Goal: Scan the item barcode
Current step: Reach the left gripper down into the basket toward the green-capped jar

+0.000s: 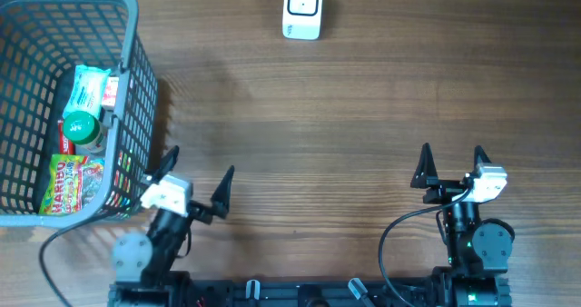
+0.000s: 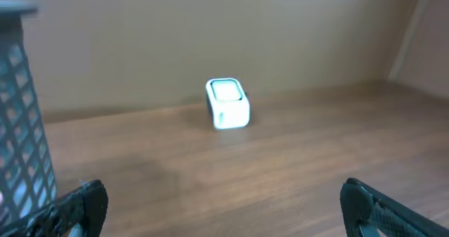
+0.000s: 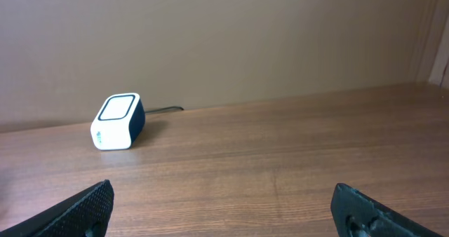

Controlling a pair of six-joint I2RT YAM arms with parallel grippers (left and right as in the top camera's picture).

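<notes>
Left gripper (image 1: 201, 162): jaws spread wide and holding nothing, poised over the counter (image 1: 318, 116) just beside the right wall of the basket (image 1: 132, 44)

Right gripper (image 1: 452, 150): jaws likewise wide apart and holding nothing, at the near right of the counter, well apart from the left

Basket, far left, holds the items: Haribo bag (image 1: 77, 184) at its near end, green-capped bottle (image 1: 82, 130) beside it, white-and-green pack (image 1: 91, 87) beyond; neither gripper touches any

Scanner (image 1: 302, 9): white, at the far middle of the counter, cable (image 3: 165, 109) trailing behind it, well apart from the basket and both grippers
</notes>
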